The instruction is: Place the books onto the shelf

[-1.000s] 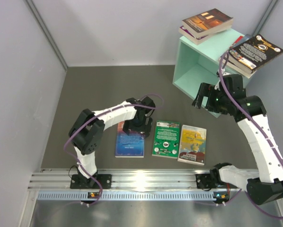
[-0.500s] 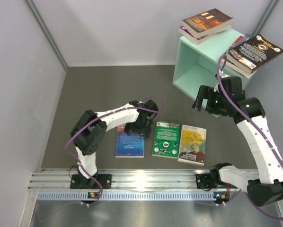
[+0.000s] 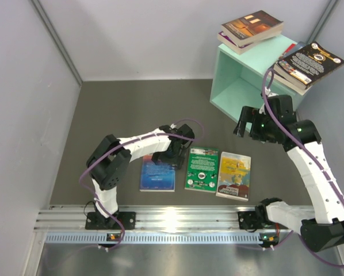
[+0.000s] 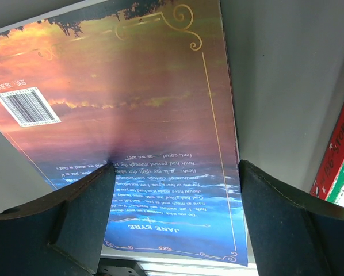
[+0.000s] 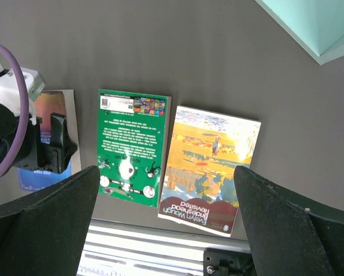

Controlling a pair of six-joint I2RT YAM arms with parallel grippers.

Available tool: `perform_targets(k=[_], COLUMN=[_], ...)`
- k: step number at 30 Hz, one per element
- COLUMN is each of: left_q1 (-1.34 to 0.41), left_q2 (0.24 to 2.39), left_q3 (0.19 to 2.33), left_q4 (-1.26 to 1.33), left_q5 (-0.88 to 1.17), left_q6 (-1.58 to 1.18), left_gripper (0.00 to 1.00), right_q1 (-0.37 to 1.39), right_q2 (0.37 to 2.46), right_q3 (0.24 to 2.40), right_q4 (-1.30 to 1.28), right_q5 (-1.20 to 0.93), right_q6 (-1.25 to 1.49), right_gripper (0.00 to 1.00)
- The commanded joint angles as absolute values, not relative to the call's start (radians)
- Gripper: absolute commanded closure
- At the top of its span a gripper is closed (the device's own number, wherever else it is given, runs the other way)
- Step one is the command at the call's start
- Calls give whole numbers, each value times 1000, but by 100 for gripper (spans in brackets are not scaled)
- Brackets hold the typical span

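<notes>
Left gripper (image 3: 171, 155) edges nearer over blue book (image 3: 157, 176), jaws spread wide, narrowing slightly, empty. Book flat directly under it, long axis near-far; shelf (image 3: 263, 56) far right. Right gripper (image 3: 244, 123) fully spread, empty.

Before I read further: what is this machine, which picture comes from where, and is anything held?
Two robot arms are bolted at the near edge of the table. One picture looks down from above; the other two come from a camera on each wrist. A blue book, a green book and a yellow book lie flat on it. More books rest on top of the mint shelf. The left pincer hangs open over the blue book; the right pincer is open in the air. Nothing is held.
</notes>
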State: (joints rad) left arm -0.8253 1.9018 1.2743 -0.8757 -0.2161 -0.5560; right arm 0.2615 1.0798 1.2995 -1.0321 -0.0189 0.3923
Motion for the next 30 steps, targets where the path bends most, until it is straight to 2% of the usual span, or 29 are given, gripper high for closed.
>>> perform_targets(k=[1,2,6,7,9,20,30], left_q1=[-830,-831,-830,-830,-830,-818,-813], left_q2=[2200,2204,2229,2230,2226,1921,1824], left_q3=[1069,1065,1052,1049,1054,1117,1310], left_q4=[-640,-635,-617,-612,-614,-762,-908], left_q5=[32,35,51,55,52,144,23], left_q6=[-583,-581,-565,-557,-554,-460,-457], left_gripper=[13,15,56,75,100,100,100], right_q1=[273,273,272,273,273,272,273], right_q2=[1054,1051,1048,1048,1045,1046,1078], right_q3=[1296,1293,1284,1282,1279,1267,1313], right_q4=[-994,-994,-992,-992,-991,-963,-946], right_q5=[-5,-5,-3,-3,-3,-32,-52], right_q6=[376,376,374,373,371,373,361], right_gripper=[0,0,0,0,0,0,0])
